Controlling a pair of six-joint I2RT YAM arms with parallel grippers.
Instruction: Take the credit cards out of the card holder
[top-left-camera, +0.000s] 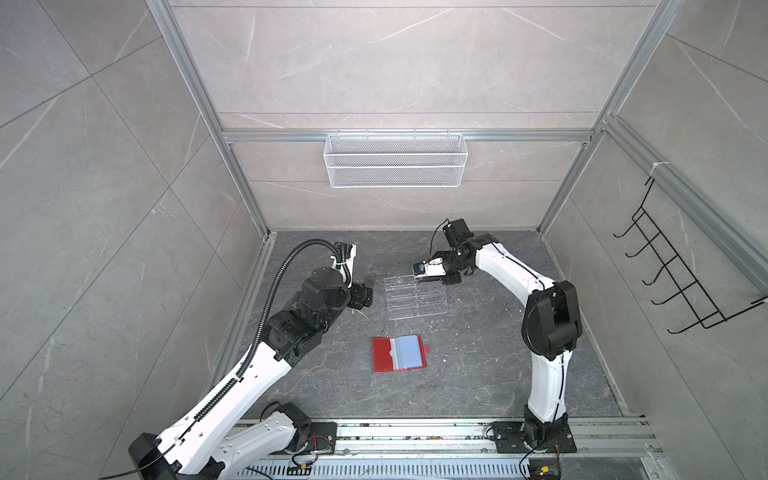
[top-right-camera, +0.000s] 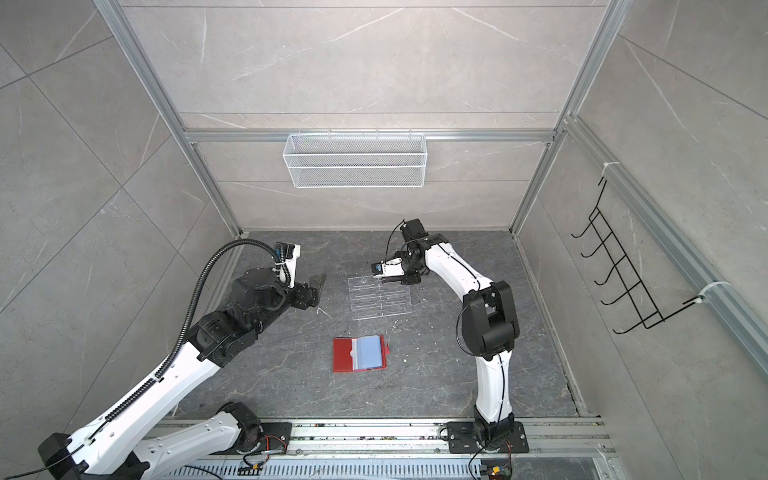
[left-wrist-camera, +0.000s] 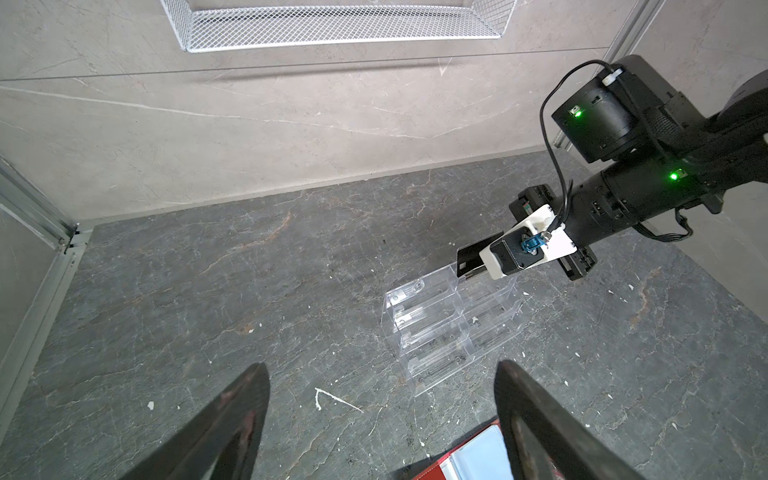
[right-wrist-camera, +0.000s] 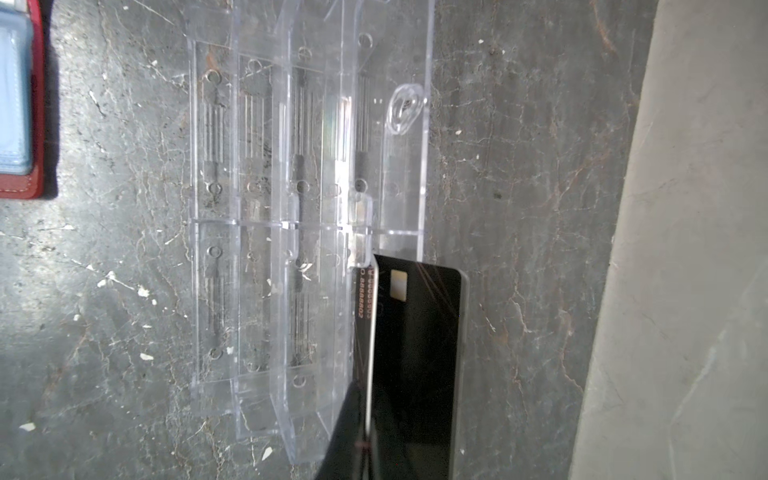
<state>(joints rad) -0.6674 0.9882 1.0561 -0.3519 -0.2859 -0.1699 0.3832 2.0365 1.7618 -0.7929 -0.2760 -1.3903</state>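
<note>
1. Both jaws of the left gripper (left-wrist-camera: 381, 368) stand wide apart, empty, well away from the holder, so nothing pins it.
2. Red card holder (top-left-camera: 400, 354) lies open and unheld, on the near side of the clear acrylic rack (top-left-camera: 415, 297). A later pull could drag it.
3. Rack stands loose and a nudge may shift it.
4. Right gripper (right-wrist-camera: 365, 440) is clenched on a black credit card (right-wrist-camera: 415, 353) by its edge, over the rack's rear tier. It could snag the lip or slip.

The clear acrylic tiered rack (top-right-camera: 380, 297) is standing on the dark counter (top-right-camera: 436, 374). The right hand (top-right-camera: 387, 278) is hovering over the rack's far edge, pinching a thin dark credit card (top-right-camera: 392, 281). The left hand (top-right-camera: 318, 287) is hanging left of the rack, jaws spread wide. The red card holder (top-right-camera: 345, 353) is lying open in front of the rack, bluish sleeves facing up.
</note>
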